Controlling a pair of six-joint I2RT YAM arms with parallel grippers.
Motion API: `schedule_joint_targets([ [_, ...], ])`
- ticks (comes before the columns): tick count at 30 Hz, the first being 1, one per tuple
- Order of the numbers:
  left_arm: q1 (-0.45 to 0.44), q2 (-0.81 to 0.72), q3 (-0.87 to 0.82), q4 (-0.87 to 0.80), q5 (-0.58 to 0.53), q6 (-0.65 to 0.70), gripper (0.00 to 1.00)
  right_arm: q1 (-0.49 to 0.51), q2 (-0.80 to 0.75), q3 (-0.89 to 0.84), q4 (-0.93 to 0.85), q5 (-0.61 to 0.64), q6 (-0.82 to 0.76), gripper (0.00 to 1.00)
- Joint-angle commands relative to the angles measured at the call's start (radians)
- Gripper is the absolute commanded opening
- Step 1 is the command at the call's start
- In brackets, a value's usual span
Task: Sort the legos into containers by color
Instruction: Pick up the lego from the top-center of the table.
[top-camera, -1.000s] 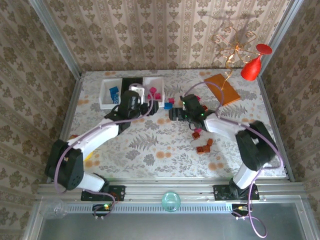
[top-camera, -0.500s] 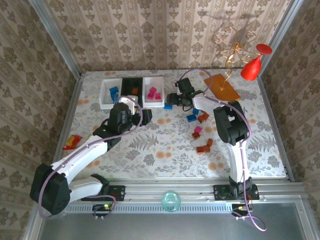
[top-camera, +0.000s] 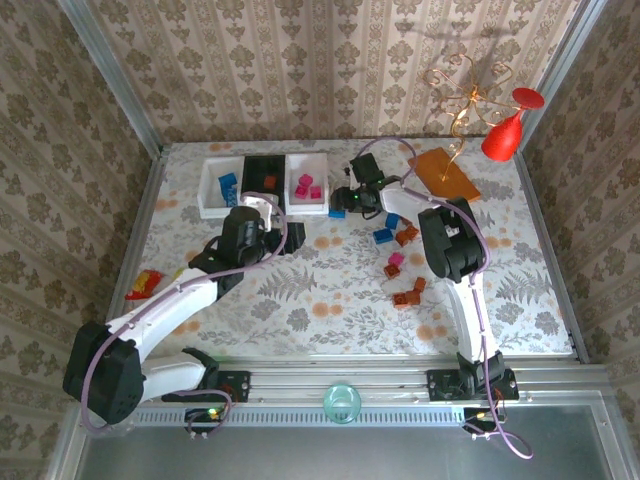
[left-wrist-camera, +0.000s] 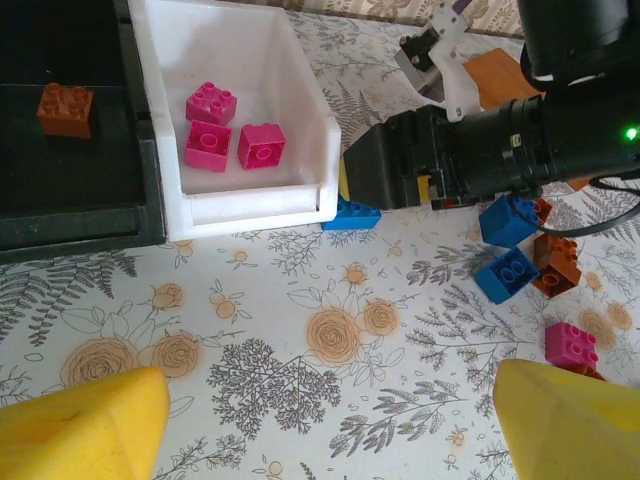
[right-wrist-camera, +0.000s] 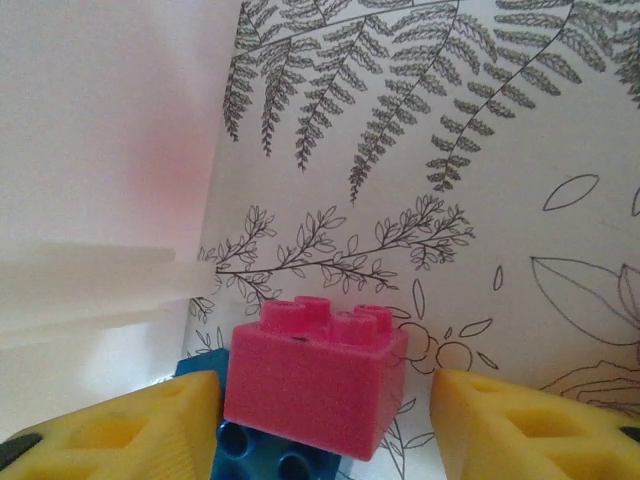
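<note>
right wrist: right gripper (right-wrist-camera: 325, 405) straddles pink lego (right-wrist-camera: 315, 370) (atop blue lego (right-wrist-camera: 265, 455)).

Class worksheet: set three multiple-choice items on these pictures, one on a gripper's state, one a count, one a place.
1. The left gripper is: A open and empty; B shut on a brick; C shut on nothing.
2. Magenta-pink plastic bricks in the white rectangular tray right of the black rectangular tray: A one; B three; C five.
3. The orange-brown plastic brick farthest left in the left wrist view lies: A in the white tray; B in the black tray; C in the left gripper.
1 A: its jaws stand far apart, nothing between. 2 B: three lie on its floor. 3 B: black floor under it.
</note>
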Motion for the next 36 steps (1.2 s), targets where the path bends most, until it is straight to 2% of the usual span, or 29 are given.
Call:
schedule_joint_targets([
  [1,0.007,-0.011,-0.011,-0.010,0.027,-0.017,0.86,-0.017,0.036,0.043,-0.048,-0.031,-0.018,0.56],
  [10,0.020,-0.033,-0.019,-0.039,0.027,-0.010,0.86,-0.047,0.082,0.114,-0.094,-0.063,-0.038,0.49],
  [21,0.045,-0.051,-0.042,-0.053,0.040,-0.003,0.86,-0.060,0.146,0.227,-0.174,-0.072,-0.051,0.48],
  [26,0.065,-0.072,-0.063,-0.053,0.052,-0.005,0.86,-0.060,0.169,0.273,-0.206,-0.079,-0.054,0.41],
  [32,0.088,-0.091,-0.085,-0.053,0.068,-0.004,0.86,-0.060,0.097,0.255,-0.205,-0.100,-0.070,0.38],
  [36,0.099,-0.106,-0.098,-0.051,0.075,-0.003,0.86,-0.058,-0.026,0.144,-0.154,-0.096,-0.076,0.37],
])
